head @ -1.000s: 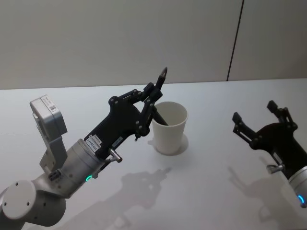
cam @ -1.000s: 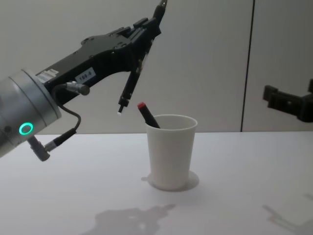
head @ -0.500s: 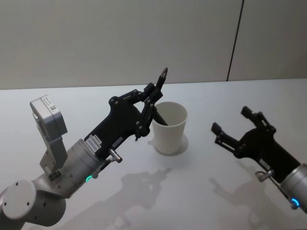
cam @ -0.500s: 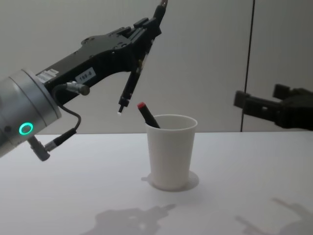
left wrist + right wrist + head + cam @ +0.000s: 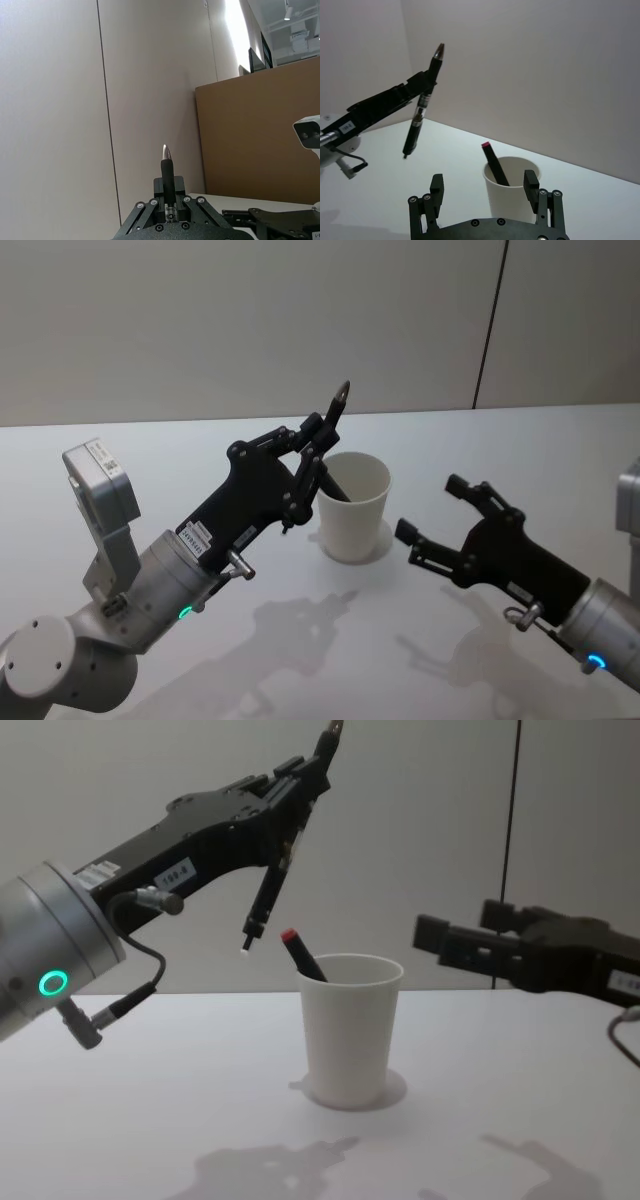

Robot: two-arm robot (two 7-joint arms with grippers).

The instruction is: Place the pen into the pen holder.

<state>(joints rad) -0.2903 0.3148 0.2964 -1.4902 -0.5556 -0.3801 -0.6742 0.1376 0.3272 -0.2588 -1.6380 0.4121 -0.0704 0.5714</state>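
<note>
My left gripper (image 5: 314,437) is shut on a dark pen (image 5: 322,445), which it holds tilted in the air with the metal tip up. The pen's lower end hangs just left of the pen holder's rim. In the chest view this pen (image 5: 278,860) slants above and left of the pen holder (image 5: 350,1030). The pen holder (image 5: 352,505), a white paper cup, stands upright on the table. A second, black pen with a red end (image 5: 300,955) leans inside it. My right gripper (image 5: 433,508) hovers open to the right of the pen holder, apart from it, with nothing between its fingers (image 5: 436,182).
The white table (image 5: 480,440) spreads around the pen holder, with a grey wall behind it. A brown board (image 5: 260,140) stands at the room's side in the left wrist view. The left arm's white camera block (image 5: 100,485) sticks up at the left.
My right gripper has moved left, from the right edge to close beside the pen holder, and stays open. The left gripper and its pen have not moved.
</note>
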